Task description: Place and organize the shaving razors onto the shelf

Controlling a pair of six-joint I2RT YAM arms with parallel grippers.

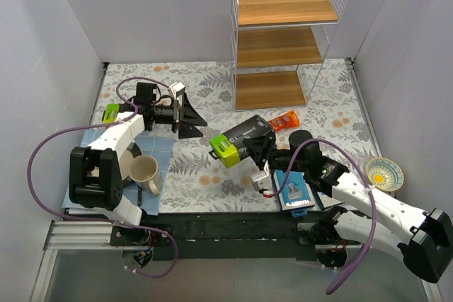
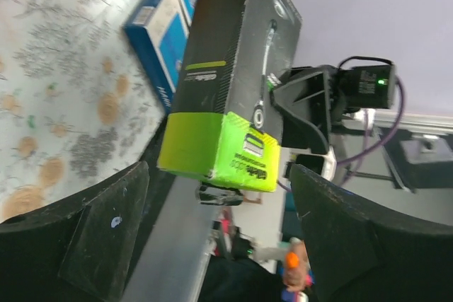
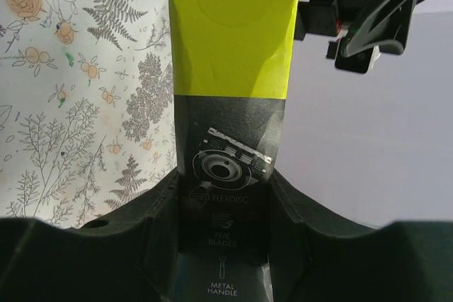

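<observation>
The right claw is clamped on the dark lower end of a black and green razor box, one finger flat on each long side. This leaves the printed face and the lime top clear ahead of it. That grip looks chosen so the box can be carried lengthwise and set down on one narrow end or flat, without the fingers getting in the way. The box appears lifted off the table, its lime end pointing away from the claw toward the left claw. That one hangs well apart with its fingers spread and nothing between them, facing the box, perhaps waiting to take or steady it. Just behind the right claw, toward the arm's own base, the blue razor packs lie flat on the table, partly under the arm and not yet picked up. Just beyond the claw, on the far side, lies an orange packet, which is no part of the job. Farther out the same way stands the shelf, its three boards bare, so the placing is barely begun.
</observation>
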